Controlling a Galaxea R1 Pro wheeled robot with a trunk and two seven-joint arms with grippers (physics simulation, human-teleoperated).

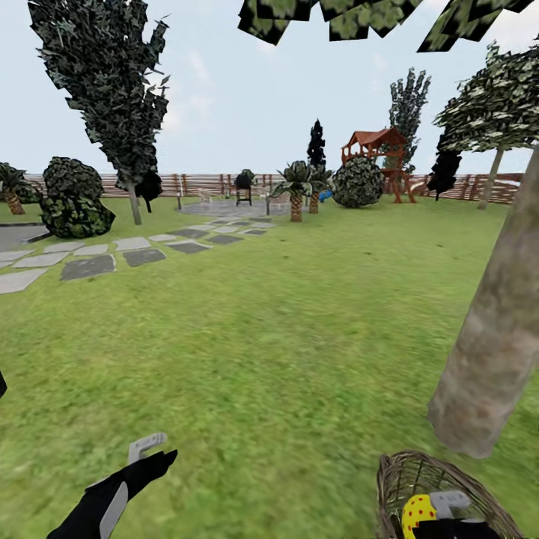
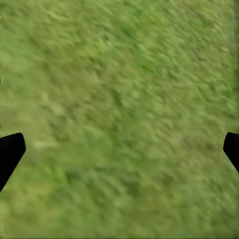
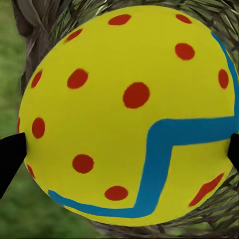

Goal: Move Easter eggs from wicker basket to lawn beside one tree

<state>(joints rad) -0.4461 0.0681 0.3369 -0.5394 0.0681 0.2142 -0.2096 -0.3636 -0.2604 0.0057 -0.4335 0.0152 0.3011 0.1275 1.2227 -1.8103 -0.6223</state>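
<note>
Mottled green lawn runs back to stone paving and a slatted fence. Right jaws sit on either side of a yellow Easter egg with red spots and a blue zigzag band, apparently gripping it; its long axis cannot be told. It sits at the wicker basket rim, beside the tree trunk. Left jaws are spread over bare grass.

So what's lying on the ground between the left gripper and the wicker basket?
Only bare lawn. In the head view, nothing lies on the grass between the left gripper and the wicker basket, which stands at the foot of the tree.
</note>
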